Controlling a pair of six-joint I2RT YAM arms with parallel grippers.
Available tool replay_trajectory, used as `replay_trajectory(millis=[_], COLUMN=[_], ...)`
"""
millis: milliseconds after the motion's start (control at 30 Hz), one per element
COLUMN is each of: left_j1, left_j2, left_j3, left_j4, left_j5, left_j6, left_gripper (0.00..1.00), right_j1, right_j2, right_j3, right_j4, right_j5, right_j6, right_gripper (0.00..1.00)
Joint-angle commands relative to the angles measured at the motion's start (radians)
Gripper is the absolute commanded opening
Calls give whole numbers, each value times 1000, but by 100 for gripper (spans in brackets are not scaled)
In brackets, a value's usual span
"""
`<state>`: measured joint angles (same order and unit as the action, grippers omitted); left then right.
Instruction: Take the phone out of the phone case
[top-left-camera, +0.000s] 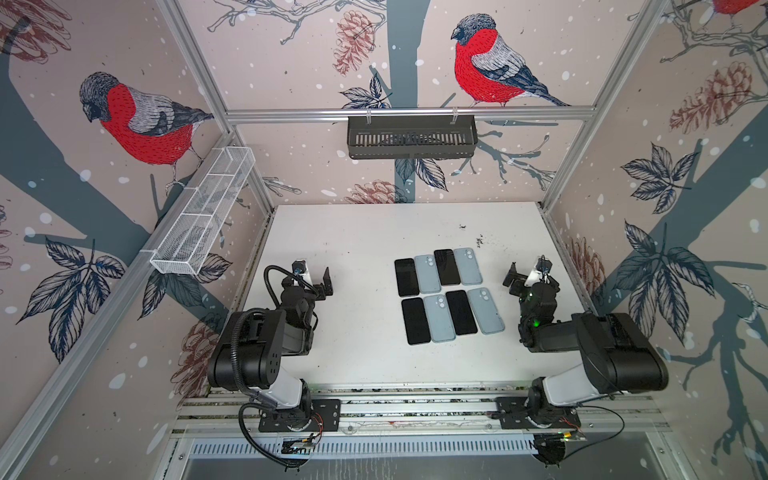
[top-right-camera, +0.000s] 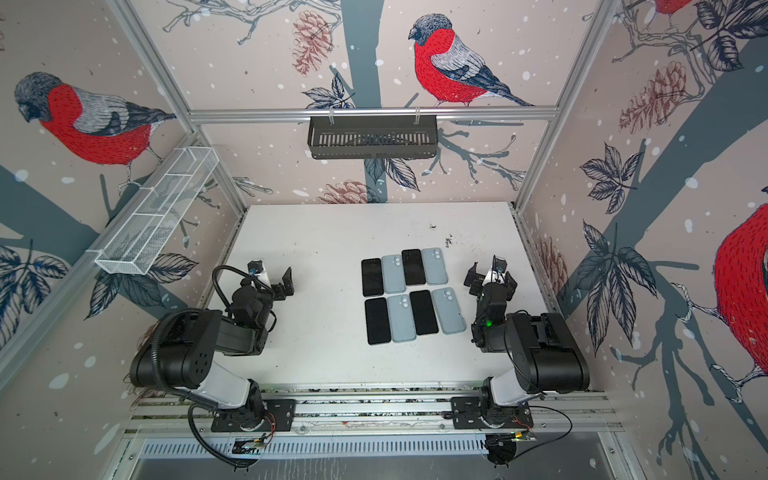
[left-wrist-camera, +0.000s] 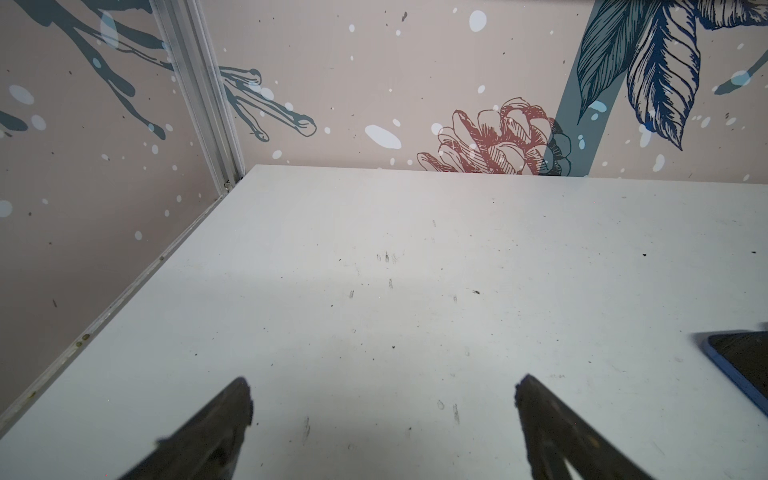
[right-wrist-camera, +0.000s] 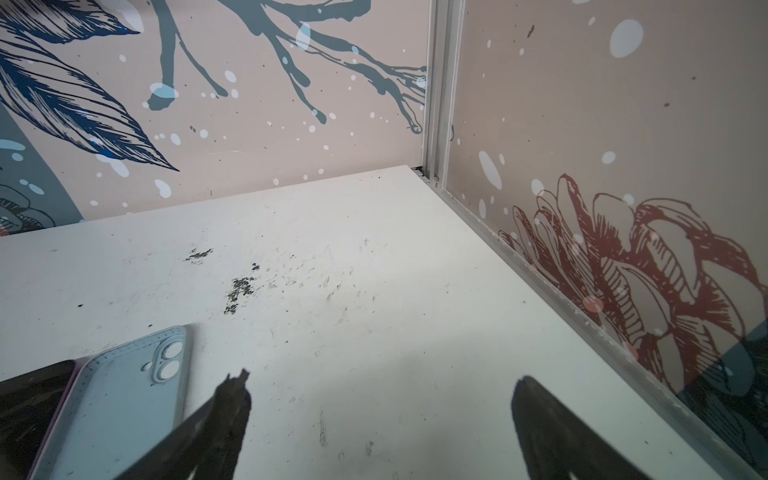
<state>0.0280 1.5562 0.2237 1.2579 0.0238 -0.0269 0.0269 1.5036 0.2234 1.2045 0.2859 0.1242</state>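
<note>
Several phones lie in two rows on the white table (top-left-camera: 353, 249), right of centre in both top views. They alternate between face-up black screens (top-left-camera: 406, 277) (top-right-camera: 371, 277) and light blue phone cases (top-left-camera: 439, 318) (top-right-camera: 401, 318) lying back-up with camera holes. My left gripper (top-left-camera: 313, 276) (top-right-camera: 272, 276) (left-wrist-camera: 384, 384) stands open and empty well to the left of them. A black screen with a blue rim (left-wrist-camera: 744, 357) shows at the edge of its wrist view. My right gripper (top-left-camera: 530, 274) (top-right-camera: 491, 278) (right-wrist-camera: 382, 382) is open and empty just right of the rows, beside a blue case (right-wrist-camera: 120, 395).
A black slotted basket (top-left-camera: 411, 137) hangs on the back rail. A white mesh basket (top-left-camera: 203, 212) is fixed along the left wall. Dark scuff marks (top-left-camera: 480, 240) (right-wrist-camera: 239, 291) sit behind the phones. Wall panels enclose the table on three sides.
</note>
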Motion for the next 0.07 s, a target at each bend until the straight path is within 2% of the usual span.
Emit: replay_trajectory(millis=[0, 33], left_j1=[0, 0], left_j2=[-2, -2], left_j3=[0, 2], left_j4=[54, 55], left_j5=[-2, -2], left_j6=[9, 10], left_gripper=[98, 98], right_j1=[-1, 1], right_j2=[-8, -9], right_j3=[-7, -5], right_j4=[21, 21], right_j5=[-18, -15], right_j6=[-11, -13], right_gripper=[100, 100])
